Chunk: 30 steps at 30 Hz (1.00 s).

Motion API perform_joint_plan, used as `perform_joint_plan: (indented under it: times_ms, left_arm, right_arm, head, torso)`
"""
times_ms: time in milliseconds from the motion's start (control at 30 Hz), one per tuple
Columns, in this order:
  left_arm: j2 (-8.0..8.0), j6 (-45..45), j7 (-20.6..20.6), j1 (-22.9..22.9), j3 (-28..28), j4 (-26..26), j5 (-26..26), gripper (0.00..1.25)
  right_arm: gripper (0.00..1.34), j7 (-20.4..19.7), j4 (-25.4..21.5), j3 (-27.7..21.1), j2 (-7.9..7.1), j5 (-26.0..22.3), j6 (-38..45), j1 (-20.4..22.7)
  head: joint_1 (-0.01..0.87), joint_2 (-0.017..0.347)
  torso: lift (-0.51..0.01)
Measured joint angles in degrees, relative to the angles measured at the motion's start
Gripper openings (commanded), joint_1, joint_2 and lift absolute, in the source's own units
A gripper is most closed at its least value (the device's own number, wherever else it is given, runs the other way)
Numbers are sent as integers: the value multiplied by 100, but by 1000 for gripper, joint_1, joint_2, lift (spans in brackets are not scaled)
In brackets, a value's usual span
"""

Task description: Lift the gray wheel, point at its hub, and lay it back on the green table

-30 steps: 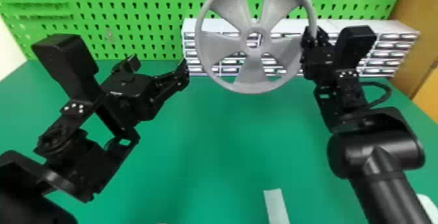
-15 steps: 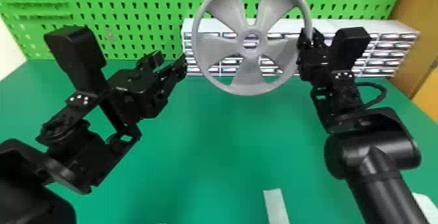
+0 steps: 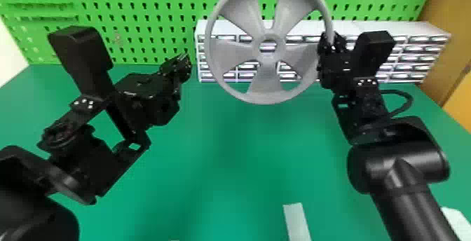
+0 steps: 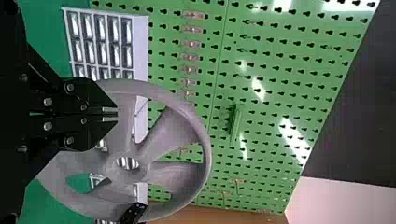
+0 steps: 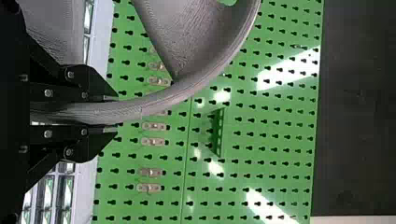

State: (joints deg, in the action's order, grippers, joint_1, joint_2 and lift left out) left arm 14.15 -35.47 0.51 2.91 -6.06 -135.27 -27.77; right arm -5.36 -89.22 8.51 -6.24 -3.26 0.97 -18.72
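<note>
My closed left fingers (image 4: 95,95) draw leftward from the gray wheel (image 3: 268,79) my right fingers (image 5: 88,84) clasp and lower slightly, so pointing seems next, laying-back later.

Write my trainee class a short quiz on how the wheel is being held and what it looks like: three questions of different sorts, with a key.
1. Fill in: The right end effector grips the gray wheel by its ____.
2. True or false: The left end effector is shut, with nothing between its fingertips.
3. How many spokes does the gray wheel have? (a) three (b) five (c) eight

Key: 1. rim; 2. true; 3. b
</note>
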Motion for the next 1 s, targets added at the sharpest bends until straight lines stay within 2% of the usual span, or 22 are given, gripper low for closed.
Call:
perform_joint_plan:
  times_ms: [233,633,1000]
  left_arm:
    - [-25,-219,69,-114,-20,89,75,57]
    - [-131,-233,283,-478,-546,762,456,57]
    - [-471,239,247,-710,-1008,1310,868,57]
  right_arm:
    - [41,0,39,90,-2,18,0,-22]
    - [41,0,80,278,-38,4,4,-64]
    - [41,0,81,286,-18,-16,52,-9]
  head:
    - [692,48]
    - [692,48]
    - [692,48]
  torso:
    - [-93]
    - [-93]
    - [-93]
